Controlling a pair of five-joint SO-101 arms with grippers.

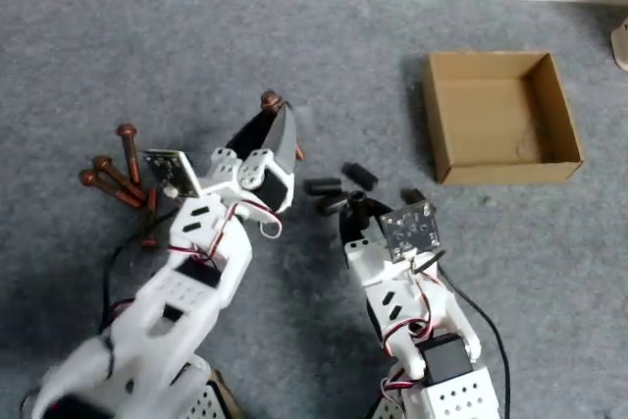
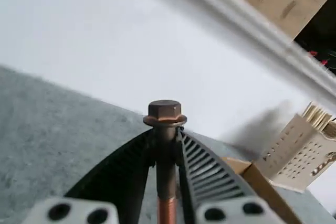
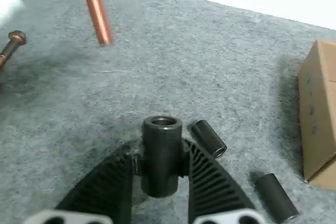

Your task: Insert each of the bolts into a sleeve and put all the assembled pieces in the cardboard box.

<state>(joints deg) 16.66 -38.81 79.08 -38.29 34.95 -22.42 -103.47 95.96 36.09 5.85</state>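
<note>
Two loose sleeves (image 3: 209, 138) between held sleeve (image 3: 161, 156), box (image 3: 320, 108) edge.

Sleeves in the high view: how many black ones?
5 black cylindrical sleeves: one held in the right gripper; two lying just left of it; one just beyond it; one toward the brown cardboard box. The arms may hide more.

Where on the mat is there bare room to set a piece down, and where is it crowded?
Bare: the mat beyond the loose bolts, and the near-right stretch in front of the cardboard box. Crowded: around the loose sleeves between the arms.
</note>
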